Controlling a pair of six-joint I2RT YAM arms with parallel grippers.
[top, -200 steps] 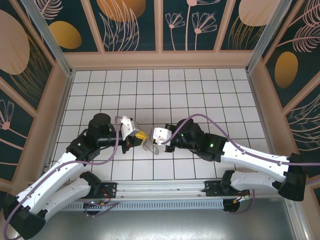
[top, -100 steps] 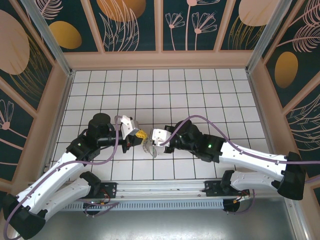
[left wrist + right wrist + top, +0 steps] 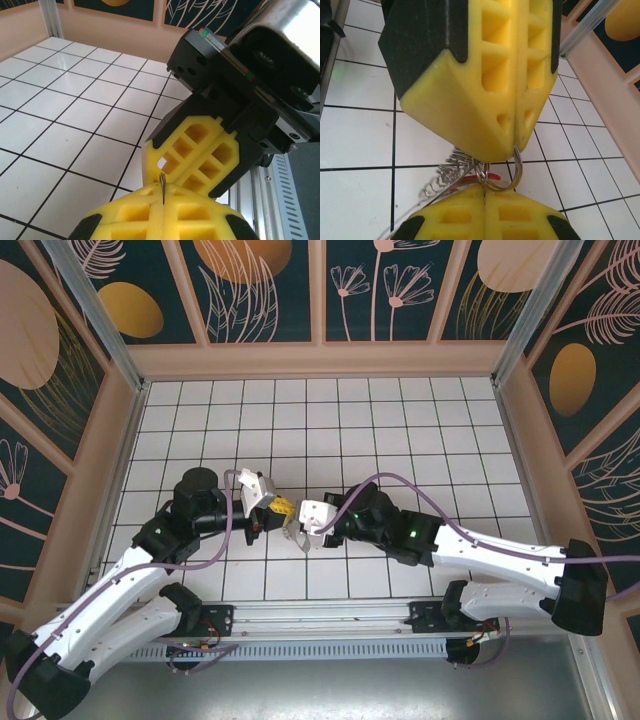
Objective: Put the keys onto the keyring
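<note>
The keys (image 3: 451, 170) (blurred, silvery) are half hidden behind yellow fingers (image 3: 451, 220).

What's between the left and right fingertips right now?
Right wrist view: a small metal ring spans the gap between the left gripper and right gripper, both shut on it. The keys bunch just beside it.

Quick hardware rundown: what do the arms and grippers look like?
White shells with black joints on left arm and right arm, a purple cable along each. Yellow waffle-grid fingers, black-backed, on left gripper and right gripper. A green light on the right arm.
</note>
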